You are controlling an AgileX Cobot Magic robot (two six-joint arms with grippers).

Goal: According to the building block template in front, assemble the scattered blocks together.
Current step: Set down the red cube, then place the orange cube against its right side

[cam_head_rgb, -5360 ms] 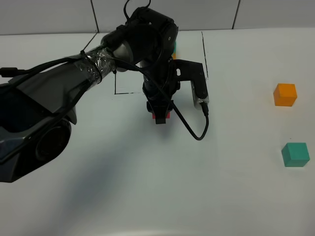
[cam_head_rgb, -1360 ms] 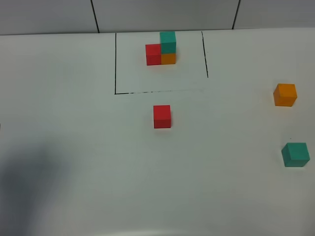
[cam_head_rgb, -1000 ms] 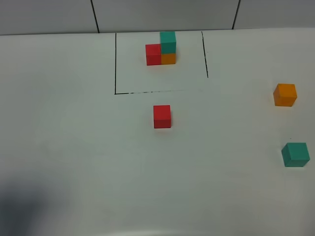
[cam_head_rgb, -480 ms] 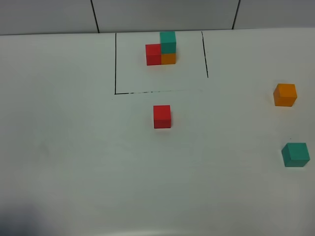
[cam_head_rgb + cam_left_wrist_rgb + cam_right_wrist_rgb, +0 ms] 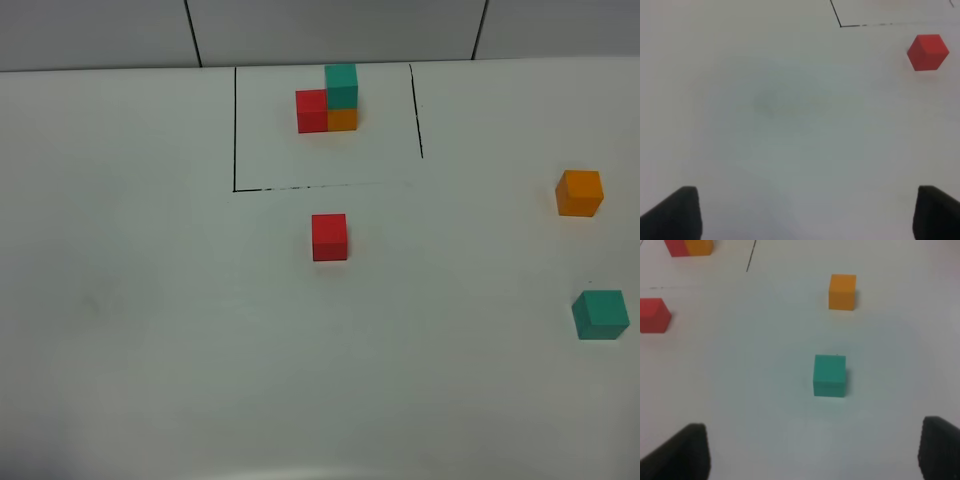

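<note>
The template stands at the back inside a black outlined rectangle [image 5: 235, 150]: a red block [image 5: 311, 110] beside an orange block [image 5: 342, 120] with a green block [image 5: 341, 85] on top. A loose red block [image 5: 329, 237] lies just in front of the rectangle and also shows in the left wrist view [image 5: 927, 52]. A loose orange block [image 5: 580, 193] and a loose green block [image 5: 601, 315] lie at the right. My left gripper [image 5: 805, 220] is open and empty, far from the red block. My right gripper [image 5: 810, 455] is open and empty, a short way from the green block [image 5: 829, 375].
The white table [image 5: 180, 330] carries only these blocks. The right wrist view also shows the orange block [image 5: 842, 291], the red block [image 5: 654, 315] and part of the template [image 5: 688, 247]. Neither arm shows in the high view.
The left arm, over the loose red block 5.4 s ago, has left the high view. Its shadow at the lower left has almost faded away. The loose red block has moved slightly to the front; the other blocks have not moved.
</note>
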